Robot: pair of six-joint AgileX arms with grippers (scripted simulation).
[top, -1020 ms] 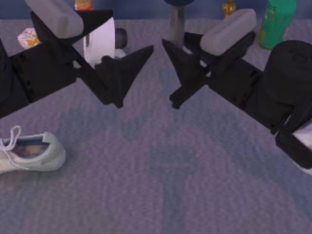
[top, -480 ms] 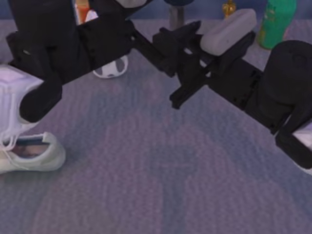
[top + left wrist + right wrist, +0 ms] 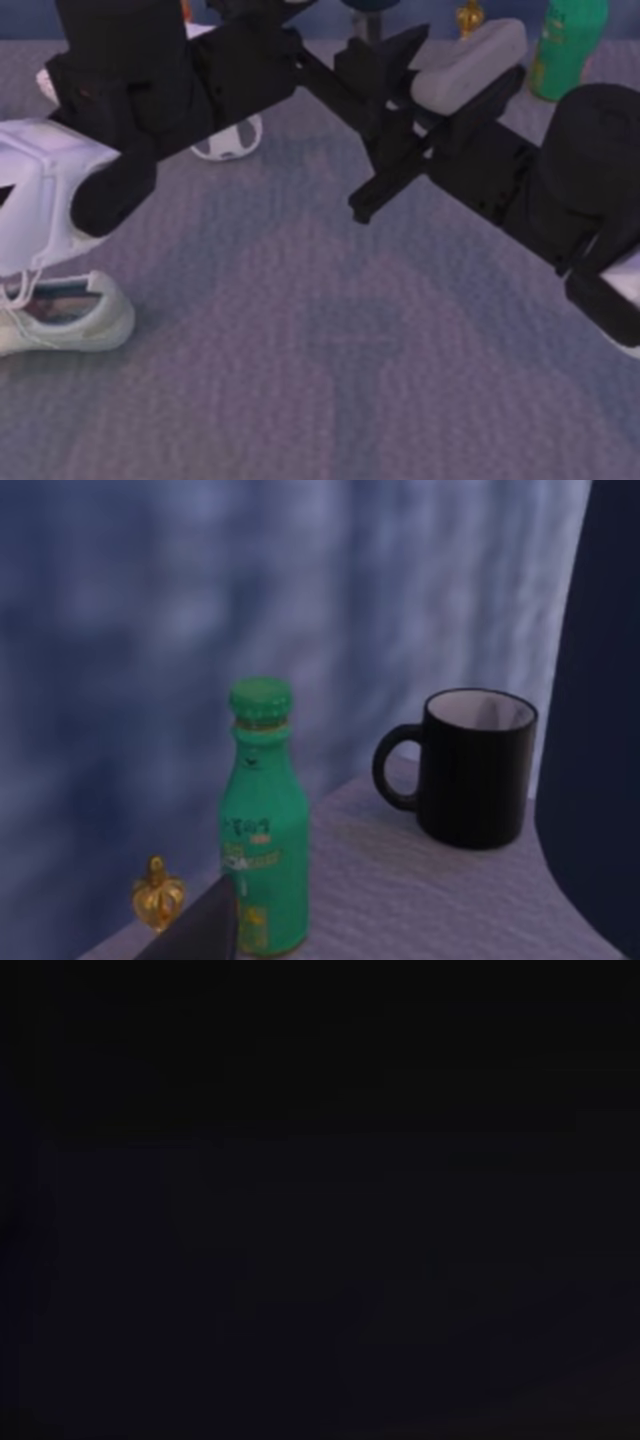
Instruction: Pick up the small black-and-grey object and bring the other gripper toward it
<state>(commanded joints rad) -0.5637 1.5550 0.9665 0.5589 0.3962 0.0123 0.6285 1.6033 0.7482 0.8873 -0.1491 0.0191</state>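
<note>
Landmark: green bottle (image 3: 565, 45), at the far right of the desk (image 3: 320, 350).

- Small black-and-grey object (image 3: 365, 25): at the far edge of the top view, well left of the bottle and past the brass bell (image 3: 470, 15), which sits between them. Only the dark head and a short piece of grey handle show. The handle runs down into the black hardware where the two arms meet.
- Right gripper (image 3: 385, 125): left of the bottle, its arm coming in from the bottle's side of the desk. One prong is up beside the object's handle and the other sits lower. Contact with the object is hidden, so grip state can't be told.
- Left gripper (image 3: 325, 85): reaches across from far left of the bottle and ends just beside the right gripper, under the object. It is a black mass from above, and the left wrist view shows only one dark tip at the frame edge. Whether it is wide or narrow can't be told.
- Right wrist view: dark.
- Left wrist view: the bottle (image 3: 262, 820) is upright with its green cap on. Its label has a yellow band and small print that is not readable, and no brand can be made out. The bell (image 3: 158, 895) is just beside the bottle, and a black mug (image 3: 470, 770) stands near it on its other side, handle toward the bottle.
- A pale shoe (image 3: 70, 320) with white laces is far left of the bottle, at the desk's near-left edge.
- A white-and-black round item (image 3: 228, 140) is partly under the left arm.
</note>
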